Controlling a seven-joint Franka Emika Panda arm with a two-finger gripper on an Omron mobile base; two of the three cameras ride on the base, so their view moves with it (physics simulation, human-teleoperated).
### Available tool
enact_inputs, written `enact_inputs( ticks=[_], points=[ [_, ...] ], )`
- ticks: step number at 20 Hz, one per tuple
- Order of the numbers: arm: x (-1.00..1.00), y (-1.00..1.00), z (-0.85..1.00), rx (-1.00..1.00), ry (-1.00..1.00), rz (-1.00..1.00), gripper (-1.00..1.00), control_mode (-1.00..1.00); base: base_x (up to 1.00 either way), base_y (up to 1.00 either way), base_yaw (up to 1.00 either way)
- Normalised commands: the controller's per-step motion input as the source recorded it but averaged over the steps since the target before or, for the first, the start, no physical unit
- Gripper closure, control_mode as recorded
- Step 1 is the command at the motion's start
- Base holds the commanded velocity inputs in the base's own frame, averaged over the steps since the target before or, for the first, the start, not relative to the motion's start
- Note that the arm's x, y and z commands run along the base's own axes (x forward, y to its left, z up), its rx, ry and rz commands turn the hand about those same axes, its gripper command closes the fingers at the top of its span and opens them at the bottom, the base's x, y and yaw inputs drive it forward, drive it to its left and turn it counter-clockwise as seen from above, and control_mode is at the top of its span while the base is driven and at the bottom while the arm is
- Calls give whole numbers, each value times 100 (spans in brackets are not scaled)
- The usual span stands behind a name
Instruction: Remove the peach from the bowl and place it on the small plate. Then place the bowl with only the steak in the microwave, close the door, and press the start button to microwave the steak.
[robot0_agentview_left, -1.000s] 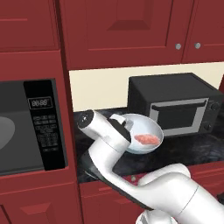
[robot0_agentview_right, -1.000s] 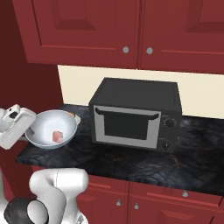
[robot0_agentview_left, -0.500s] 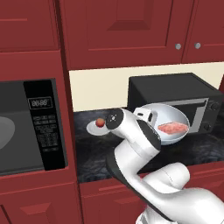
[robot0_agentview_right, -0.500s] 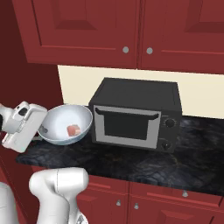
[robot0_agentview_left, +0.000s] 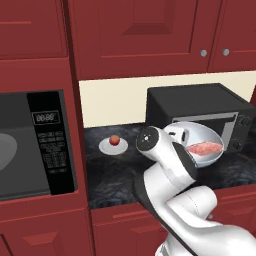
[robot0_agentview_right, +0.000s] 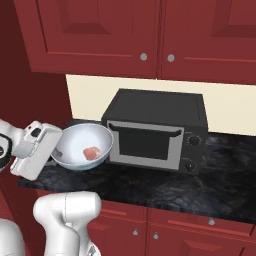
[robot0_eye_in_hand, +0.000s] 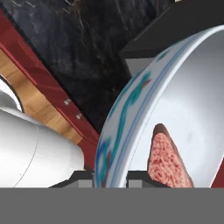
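A kitchen: red cabinets (robot0_agentview_left: 135, 35), built-in microwave (robot0_agentview_left: 30, 145), dark counter (robot0_agentview_right: 200, 175).

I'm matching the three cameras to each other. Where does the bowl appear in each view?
Left base view: bowl right of centre, in front of the countertop oven, steak inside.
Right base view: bowl at left, beside the oven.
Hand view: bowl on the right, rim between the pincer tips.
Shared landmark: the oven.

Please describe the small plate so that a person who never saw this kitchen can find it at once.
Look at the dark counter between the built-in microwave and the black countertop oven. The small plate lies there, flat and white, carrying the peach; the bowl is deeper and holds the steak.
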Motion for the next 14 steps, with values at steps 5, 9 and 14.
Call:
enact_inputs(
  ticks=[5,9,14],
  points=[
    [0,0,0,0,0,0,100,100,-100,18,0],
    [0,0,0,0,0,0,100,100,-96,98,1],
    [0,0,0,0,0,0,100,100,-28,100,0]
  ],
)
